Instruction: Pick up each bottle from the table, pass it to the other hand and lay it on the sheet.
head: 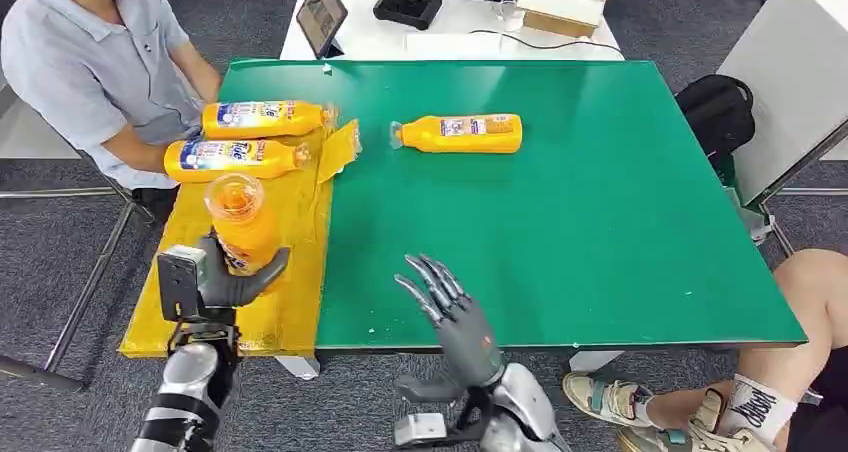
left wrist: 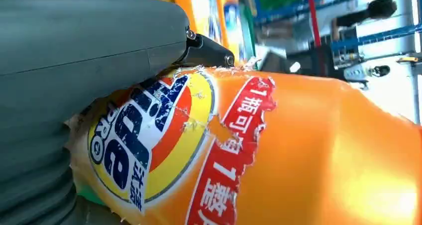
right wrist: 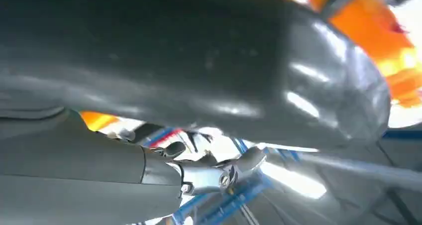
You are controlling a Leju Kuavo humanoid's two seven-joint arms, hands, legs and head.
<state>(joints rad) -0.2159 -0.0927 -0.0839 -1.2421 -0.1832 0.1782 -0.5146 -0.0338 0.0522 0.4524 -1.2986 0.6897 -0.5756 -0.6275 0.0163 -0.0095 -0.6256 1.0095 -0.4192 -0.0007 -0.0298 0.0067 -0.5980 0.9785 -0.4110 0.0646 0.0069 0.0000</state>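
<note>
Now, from the head view, the robot's left hand (head: pixel 228 277) grips an orange plastic detergent bottle (head: pixel 241 222) above the near part of the yellow sheet (head: pixel 290 302) at the green table's (head: pixel 600 222) left side. The bottle's long axis runs away from the camera, one rounded end facing up towards it. The right hand (head: pixel 447 302) hovers empty, fingers spread, over the near table edge. Two orange bottles (head: pixel 235 157) lie crosswise on the far sheet; a fourth bottle (head: pixel 462 133) waits on the table, cap left. The handover looks complete; laying down comes next, calling for the bottle tipped flat.

The left wrist view shows the torn label (left wrist: pixel 164 145) against the grey thumb (left wrist: pixel 89 51).

The right wrist view is blurred.
</note>
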